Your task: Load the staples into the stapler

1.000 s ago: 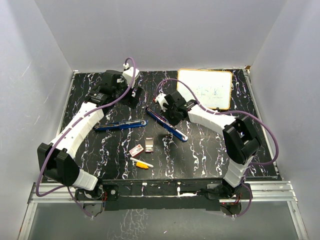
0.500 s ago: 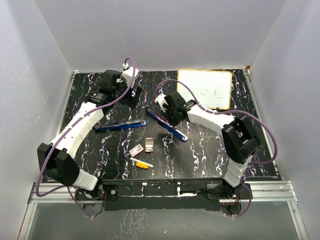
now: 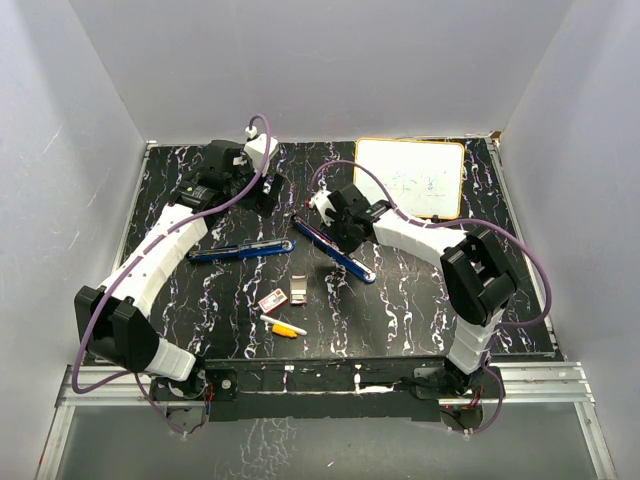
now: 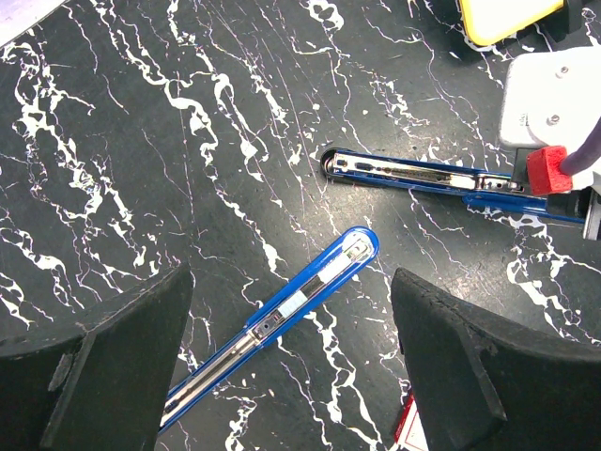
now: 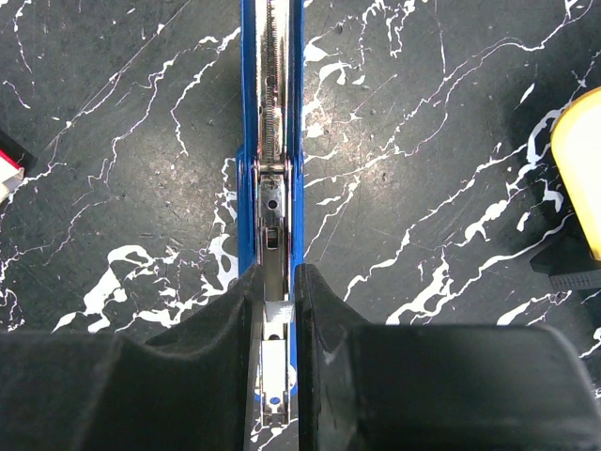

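Plainly, on the black marbled desk (image 3: 400, 310) the right gripper (image 5: 279, 282) is holding a short strip of staples just over the metal rail of the blue stapler (image 5: 272, 113), near centre, with the open channel facing up. The left gripper (image 4: 291, 275) hangs with jaws wide at about ten o'clock, holding nothing, above a second blue bar (image 3: 240, 250). The other staples (image 3: 297, 291), a silvery strip beside their red-and-white box (image 3: 271, 300), lie loose at seven o'clock from the stapler. The right should probably lower its strip into the open channel.
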You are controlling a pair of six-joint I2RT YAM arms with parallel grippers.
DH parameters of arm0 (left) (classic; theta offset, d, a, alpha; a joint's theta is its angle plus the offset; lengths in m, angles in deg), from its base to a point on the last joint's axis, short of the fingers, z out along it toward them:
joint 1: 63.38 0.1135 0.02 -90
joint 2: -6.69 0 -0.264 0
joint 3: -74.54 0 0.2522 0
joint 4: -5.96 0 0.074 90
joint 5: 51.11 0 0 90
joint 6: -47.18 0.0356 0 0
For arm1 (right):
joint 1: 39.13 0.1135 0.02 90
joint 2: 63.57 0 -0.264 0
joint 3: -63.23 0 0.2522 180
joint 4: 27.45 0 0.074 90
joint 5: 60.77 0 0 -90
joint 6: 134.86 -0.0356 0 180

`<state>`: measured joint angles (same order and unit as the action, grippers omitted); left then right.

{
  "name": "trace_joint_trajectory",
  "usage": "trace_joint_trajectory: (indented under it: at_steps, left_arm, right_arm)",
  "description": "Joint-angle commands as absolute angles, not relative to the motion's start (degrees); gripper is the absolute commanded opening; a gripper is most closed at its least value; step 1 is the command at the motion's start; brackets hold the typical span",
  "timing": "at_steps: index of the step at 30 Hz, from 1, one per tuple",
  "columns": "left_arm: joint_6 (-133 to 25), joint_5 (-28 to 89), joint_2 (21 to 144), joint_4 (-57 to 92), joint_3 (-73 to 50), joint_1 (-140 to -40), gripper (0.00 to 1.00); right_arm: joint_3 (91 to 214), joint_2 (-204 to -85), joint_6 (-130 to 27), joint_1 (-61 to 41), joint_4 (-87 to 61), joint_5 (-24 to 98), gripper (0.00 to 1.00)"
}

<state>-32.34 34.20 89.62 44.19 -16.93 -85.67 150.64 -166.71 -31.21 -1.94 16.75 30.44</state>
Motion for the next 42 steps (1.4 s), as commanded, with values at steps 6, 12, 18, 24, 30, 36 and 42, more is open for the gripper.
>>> trace_joint_trajectory:
  at_steps: [6,12,18,24,30,36,42]
  left_arm:
    - [-31.75,34.32,86.84,44.71,-18.41,-85.36,0.85]
    - [-31.83,34.41,86.8,44.69,-18.41,-85.36,0.85]
    - [-31.83,34.32,86.76,44.68,-18.41,-85.36,0.85]
    - [-31.75,34.32,86.58,44.72,-18.34,-85.36,0.85]
    - [-31.81,34.07,86.65,44.68,-18.46,-85.35,0.85]
    - [-31.83,33.97,86.49,44.84,-18.41,-85.28,0.86]
    - [-31.76,33.79,86.39,44.86,-18.32,-85.27,0.86]
  right_arm:
    - [152.46,-167.54,-30.76,-1.67,16.32,29.58,0.11]
    - [152.3,-167.11,-30.89,-1.69,16.1,29.53,0.11]
    - [152.02,-166.73,-30.54,-1.69,15.92,30.09,0.11]
    - [151.71,-166.57,-30.01,-1.69,16.58,31.29,0.11]
    - [151.93,-166.47,-28.09,-1.71,17.74,33.37,0.11]
    - [151.66,-166.75,-27.09,-1.77,17.78,33.64,0.11]
    - [151.12,-166.42,-26.26,-1.86,16.83,34.69,0.11]
